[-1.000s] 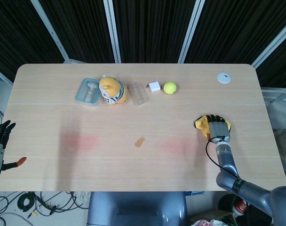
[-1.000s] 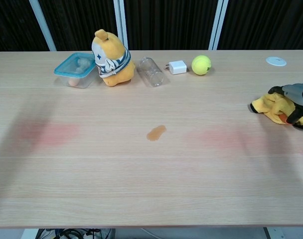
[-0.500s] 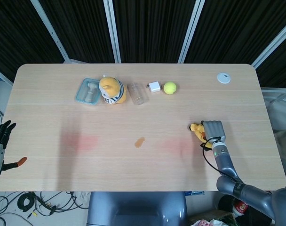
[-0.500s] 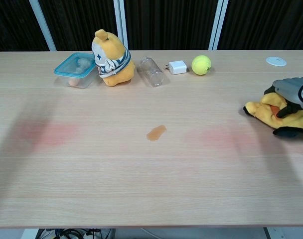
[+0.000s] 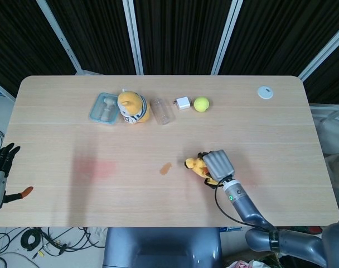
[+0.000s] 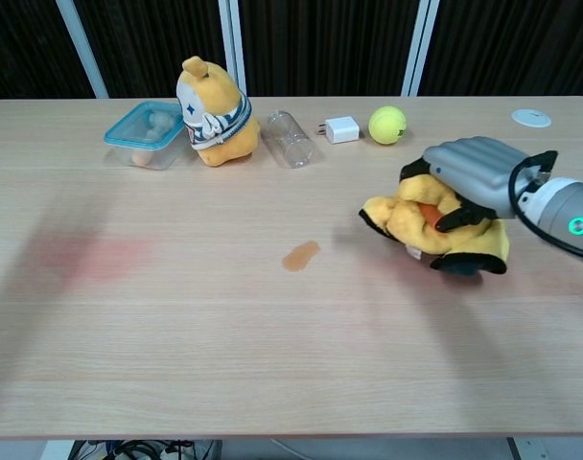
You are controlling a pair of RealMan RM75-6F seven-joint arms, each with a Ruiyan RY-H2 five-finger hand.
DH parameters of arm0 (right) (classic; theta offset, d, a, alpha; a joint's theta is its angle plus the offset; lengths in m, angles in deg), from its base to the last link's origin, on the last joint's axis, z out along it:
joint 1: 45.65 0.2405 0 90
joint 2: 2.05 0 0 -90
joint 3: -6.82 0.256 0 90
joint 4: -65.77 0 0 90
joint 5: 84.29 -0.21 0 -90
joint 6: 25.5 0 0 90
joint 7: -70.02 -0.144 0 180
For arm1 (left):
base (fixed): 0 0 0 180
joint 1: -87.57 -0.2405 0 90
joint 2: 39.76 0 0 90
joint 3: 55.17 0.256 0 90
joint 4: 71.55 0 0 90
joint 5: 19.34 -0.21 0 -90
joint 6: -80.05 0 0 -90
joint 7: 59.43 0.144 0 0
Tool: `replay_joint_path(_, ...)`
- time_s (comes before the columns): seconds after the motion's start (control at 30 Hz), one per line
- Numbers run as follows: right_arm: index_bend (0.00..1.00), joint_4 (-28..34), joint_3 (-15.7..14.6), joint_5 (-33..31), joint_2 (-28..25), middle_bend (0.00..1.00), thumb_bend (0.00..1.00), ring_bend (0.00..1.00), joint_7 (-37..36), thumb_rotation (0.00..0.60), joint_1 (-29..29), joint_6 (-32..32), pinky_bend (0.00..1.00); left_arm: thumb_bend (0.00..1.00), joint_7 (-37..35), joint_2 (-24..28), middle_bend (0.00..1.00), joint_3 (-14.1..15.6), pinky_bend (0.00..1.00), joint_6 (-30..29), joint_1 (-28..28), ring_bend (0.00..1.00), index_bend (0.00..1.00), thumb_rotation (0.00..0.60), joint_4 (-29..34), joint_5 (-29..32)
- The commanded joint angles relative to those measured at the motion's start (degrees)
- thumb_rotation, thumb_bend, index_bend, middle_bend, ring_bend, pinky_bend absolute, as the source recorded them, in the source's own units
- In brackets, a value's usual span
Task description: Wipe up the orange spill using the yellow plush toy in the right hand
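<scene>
1. At the far left edge of the head view, the left hand [image 5: 1, 159] hangs off the tabletop [image 5: 270, 128], its dark fingers spread apart and holding nothing; the chest view does not show it.
2. On the left of the tabletop lies a faint reddish stain [image 6: 85, 257] in the wood.
3. Toward the back left stands a clear food container [image 6: 146, 133] with a blue lid, and touching its right side sits a yellow bear plush [image 6: 215, 113] in a striped top, upright.
4. Just right of the bear plush a clear plastic bottle [image 6: 291, 138] lies on its side, then a white charger plug [image 6: 342, 128], then a yellow tennis ball [image 6: 387, 125] just beside the plug.
5. Near the middle of the tabletop is the orange spill [image 6: 300, 255], a small elongated smear, uncovered.
6. Close to its right, not touching it, is the yellow plush toy [image 6: 435, 225], with black trim and an orange patch, low over or on the wood; which one cannot be told.
7. The right hand [image 6: 478, 177] grips that toy from above, its black fingers curled over the top and the thumb tucked into the plush.
8. At the back right corner lies a small white round disc [image 6: 531, 118], well apart from everything else.
</scene>
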Motion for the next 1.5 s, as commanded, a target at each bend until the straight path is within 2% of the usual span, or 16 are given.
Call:
replay_joint_path(0.03, 0.66, -1.42, 0.72, -0.21, 4.97, 0.60, 0.68, 0.63, 1.90, 0.600, 1.71, 0.15, 0.73, 0.02, 0.45, -0.12, 0.00, 0.05, 0.00, -0.04, 0.00, 0.00, 0.00, 0.600, 0.06, -0.02)
replay_joint_path(0.4, 0.66, -9.14, 3.71, -1.13, 16.15, 0.60, 0.69, 0.63, 4.42, 0.600, 6.64, 2.84, 0.73, 0.02, -0.29, 0.28, 0.00, 0.07, 0.00, 0.77, 0.24, 0.00, 0.00, 0.600, 0.37, 0.32)
replay_joint_path(0.7, 0.67, -15.51, 5.50, -0.86, 21.78, 0.60, 0.69, 0.63, 4.20, 0.600, 9.64, 4.63, 0.73, 0.02, -0.64, 0.58, 0.00, -0.08, 0.00, 1.18, 0.31, 0.00, 0.00, 0.600, 0.76, 0.92)
replay_joint_path(1.13, 0.67, -19.75, 5.22, -5.29, 18.53, 0.60, 0.69, 0.63, 7.71, 0.600, 6.32, 3.68, 0.73, 0.02, -0.66, 0.73, 0.00, 0.00, 0.00, 1.00, 0.20, 0.00, 0.00, 0.600, 1.07, 0.85)
replay_joint_path(1.5, 0.67, -16.91, 4.33, -5.59, 16.61, 0.60, 0.70, 0.63, 9.50, 0.600, 5.11, 3.13, 0.73, 0.02, -0.34, 0.54, 0.00, 0.03, 0.00, 0.95, 0.27, 0.00, 0.00, 0.600, 1.07, 0.69)
